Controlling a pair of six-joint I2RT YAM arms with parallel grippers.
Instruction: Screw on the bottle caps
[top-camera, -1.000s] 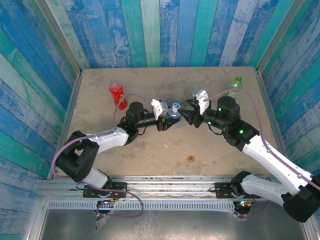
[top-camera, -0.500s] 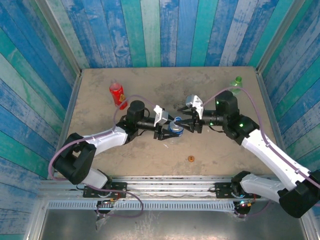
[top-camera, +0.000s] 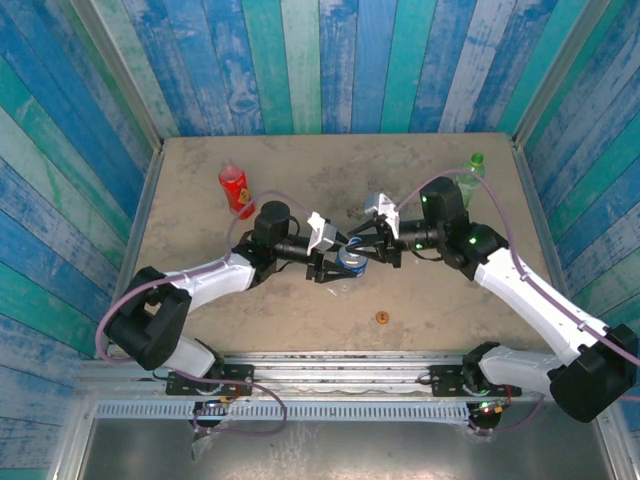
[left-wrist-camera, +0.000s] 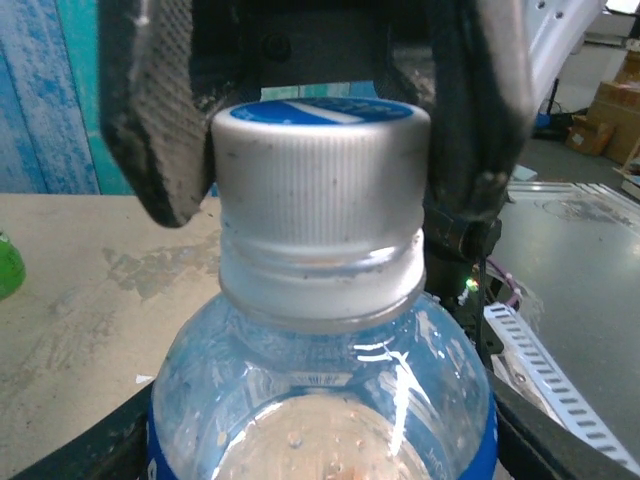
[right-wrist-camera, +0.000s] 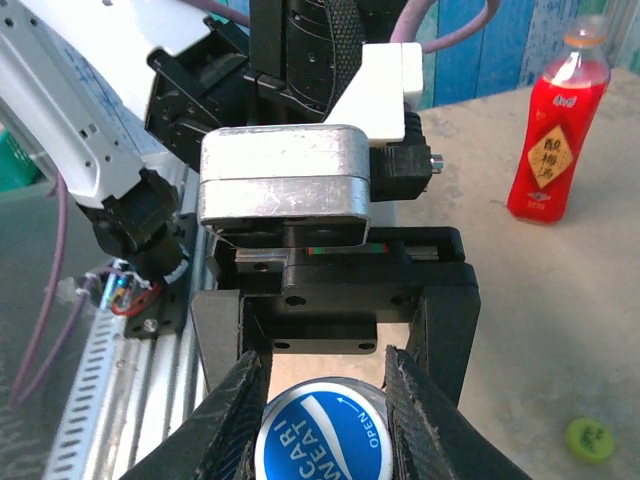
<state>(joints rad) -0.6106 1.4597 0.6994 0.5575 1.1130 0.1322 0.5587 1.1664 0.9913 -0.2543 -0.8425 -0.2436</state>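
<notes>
Blue and teal plank walls (top-camera: 320, 60) around a tan bench (top-camera: 300, 160). At mid-bench, left tool (top-camera: 338, 268) clamped round the body of the clear bottle (top-camera: 350, 262), probably to brace it against the twist and offer the neck to the other arm. Hard to say whether lifted or resting.

From the opposite side, right tool (top-camera: 362, 247) narrowed onto the blue cap (left-wrist-camera: 320, 170), fingers (right-wrist-camera: 240, 410) pressed against its ribbed sides. Cap seated on the neck and seemingly square, thread depth not readable.

Red bottle (top-camera: 235, 190) well apart at far left, green bottle (top-camera: 470, 172) in the far right corner. Orange cap (top-camera: 381, 318) loose toward the near edge, light green cap (right-wrist-camera: 589, 438) loose on the bench too. Nothing between the tools but the bottle and their own housings: crowded, so little room for turning the wrist.
</notes>
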